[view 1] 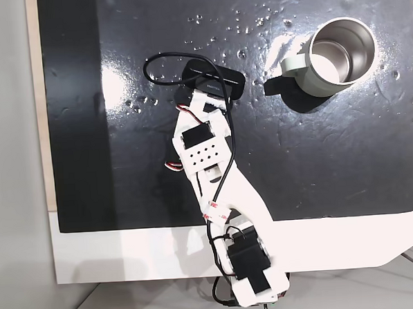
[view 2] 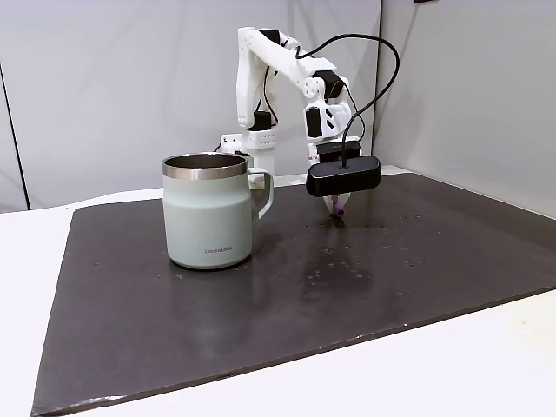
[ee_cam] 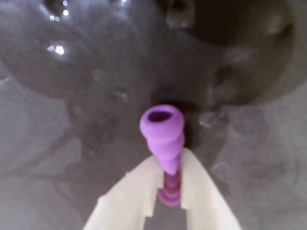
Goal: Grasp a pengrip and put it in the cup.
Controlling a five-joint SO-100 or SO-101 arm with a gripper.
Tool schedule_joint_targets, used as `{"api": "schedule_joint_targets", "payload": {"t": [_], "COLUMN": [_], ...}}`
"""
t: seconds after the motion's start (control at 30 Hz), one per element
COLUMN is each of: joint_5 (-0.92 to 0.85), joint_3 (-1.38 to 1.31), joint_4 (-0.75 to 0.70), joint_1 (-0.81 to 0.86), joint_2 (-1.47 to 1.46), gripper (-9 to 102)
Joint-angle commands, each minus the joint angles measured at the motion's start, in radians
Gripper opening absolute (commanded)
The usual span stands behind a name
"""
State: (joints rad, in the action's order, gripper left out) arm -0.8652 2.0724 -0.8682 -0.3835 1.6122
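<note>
In the wrist view we see the small purple ridged rubber pengrip [ee_cam: 163, 136] standing out from between the two cream-white fingers [ee_cam: 196, 191] of the gripper [ee_cam: 169, 179], its open hollow end toward twelve o'clock. The fingers come in from six o'clock and press on its lower part from both sides, so the claw is narrow and clamped on the pengrip.

In a fixed view from the side, a purple tip [view 2: 339, 209] shows just under the black oblong wrist camera housing [view 2: 343, 176], at or just above the glossy black mat [view 2: 347, 278]; we cannot tell whether it touches the mat.

From above, the housing [view 1: 213, 81] covers the gripper, at about nine o'clock from the cup and well apart from it.

The round pale grey-green mug with a shiny steel inside, the cup [view 1: 339, 50], stands upright near the two o'clock corner of the mat [view 1: 318, 162], its stubby handle toward eight o'clock. The white jointed arm [view 1: 214, 175] reaches in from six o'clock, a black cable [view 1: 225, 174] running along it.
</note>
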Motion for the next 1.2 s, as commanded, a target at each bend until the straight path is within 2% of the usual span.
{"api": "schedule_joint_targets", "payload": {"t": [0.0, 0.27, 0.47, 0.67, 0.97, 1.17], "joint_5": [0.021, 0.021, -0.044, -0.152, -0.314, -0.35], "joint_3": [-0.06, -0.299, -0.5, -0.813, -0.991, -1.066], "joint_4": [-0.031, -0.353, -0.551, -0.765, -0.775, -0.66], "joint_1": [0.012, 0.103, 0.232, 0.385, 0.626, 0.71], "joint_2": [0.058, 0.178, 0.252, 0.184, 0.117, 0.067], "gripper": [0, 0, 0, 0, 0, 0]}}
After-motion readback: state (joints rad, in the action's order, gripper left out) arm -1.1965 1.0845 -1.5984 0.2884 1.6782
